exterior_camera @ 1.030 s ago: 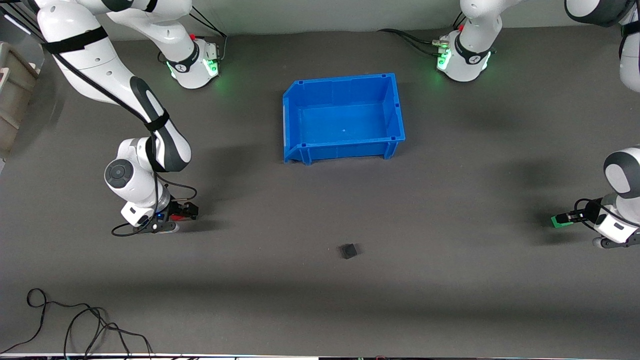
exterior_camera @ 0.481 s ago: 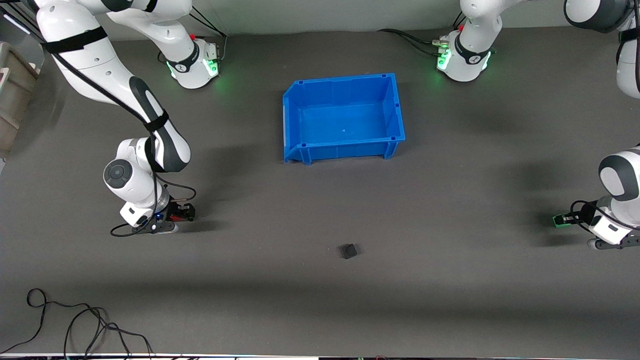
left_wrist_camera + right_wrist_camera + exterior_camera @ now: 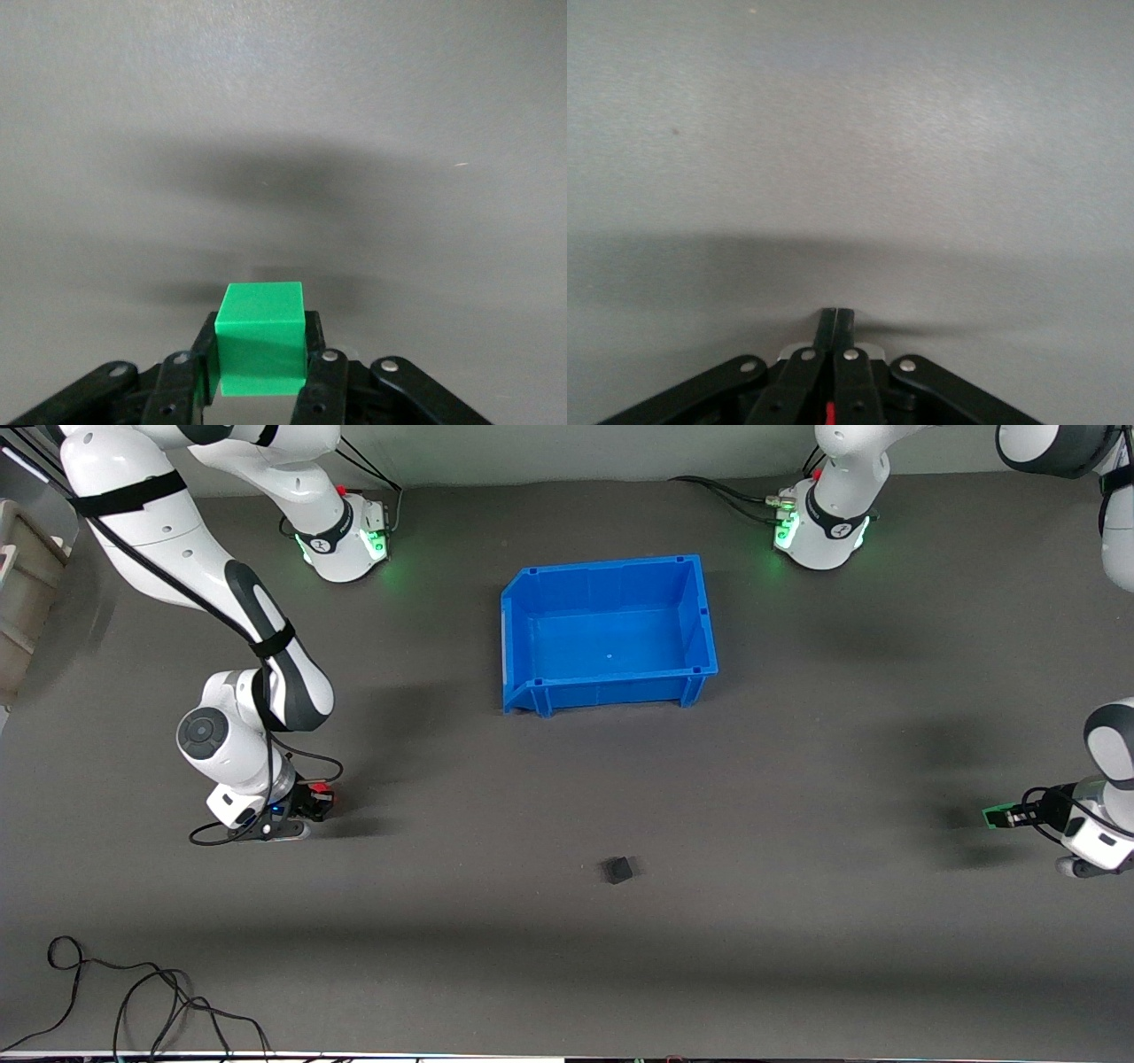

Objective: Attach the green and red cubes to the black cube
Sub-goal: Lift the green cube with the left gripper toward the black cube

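The black cube (image 3: 617, 869) lies alone on the grey mat, nearer to the front camera than the blue bin. My left gripper (image 3: 1005, 815) is at the left arm's end of the table, low over the mat, shut on the green cube (image 3: 995, 813). The left wrist view shows the green cube (image 3: 260, 341) squarely between the fingers (image 3: 317, 354). My right gripper (image 3: 326, 802) is low over the mat at the right arm's end. Its fingertips (image 3: 835, 312) are pressed together with nothing between them. A small red patch (image 3: 322, 789) shows at that gripper; I cannot tell whether it is the red cube.
The open, empty blue bin (image 3: 611, 686) stands mid-table, nearer the arm bases. Loose black cables (image 3: 133, 992) lie at the near edge by the right arm's end. A beige box (image 3: 22, 584) stands off the mat at that end.
Both wrists drew outward toward their own ends of the table. The left gripper kept the green cube, which now shows smaller. The right gripper closed. The black cube has not moved.
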